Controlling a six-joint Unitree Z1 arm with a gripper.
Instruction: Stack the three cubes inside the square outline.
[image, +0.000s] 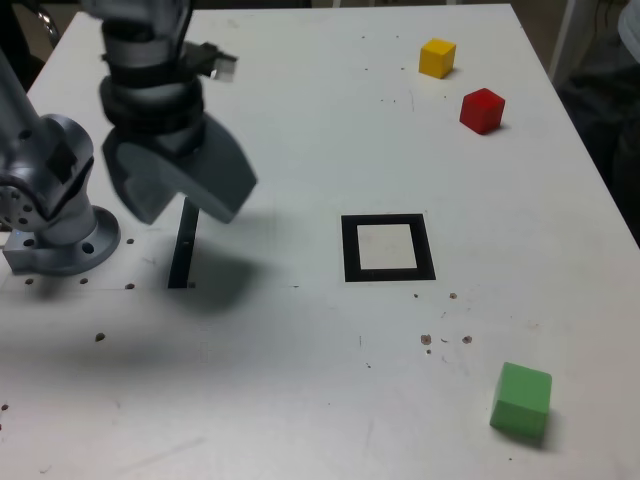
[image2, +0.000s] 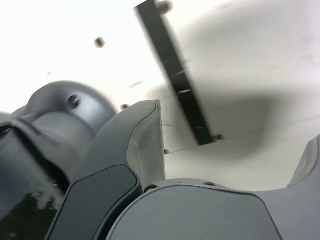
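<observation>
Green block (image: 521, 400): toward the exterior view's bottom right from the square outline (image: 352, 250); probably light, rigid; best taken by opposite side faces. Pincer (image2: 234, 150): spread wide, nothing visibly held; exterior view blurred there.

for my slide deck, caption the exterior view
Claw above the table, red, yellow and green cubes scattered outside the empty square.
</observation>
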